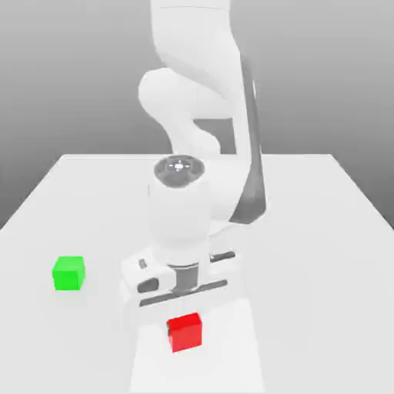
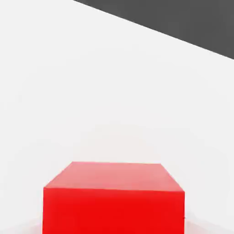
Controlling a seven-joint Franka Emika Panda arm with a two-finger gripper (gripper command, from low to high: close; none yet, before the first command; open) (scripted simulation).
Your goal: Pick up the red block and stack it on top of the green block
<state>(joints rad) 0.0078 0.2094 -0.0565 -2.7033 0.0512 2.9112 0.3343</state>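
Observation:
The red block (image 1: 185, 332) is a small bright red cube near the table's front edge, directly under my gripper (image 1: 183, 309). The white hand hangs low over it, its body just above the cube's top face. In the hand view the red block (image 2: 114, 201) looms large and close, with white table beyond it. I cannot tell whether the cube rests on the table or is held. The green block (image 1: 68, 273) stands alone on the table toward the exterior view's left, well apart from the hand and the red cube.
The white table (image 1: 323, 231) stretches wide toward the exterior view's right and back. The arm's white base and links (image 1: 204, 115) rise behind the hand at the table's middle. The dark area (image 2: 183, 18) past the table's edge is off-table space.

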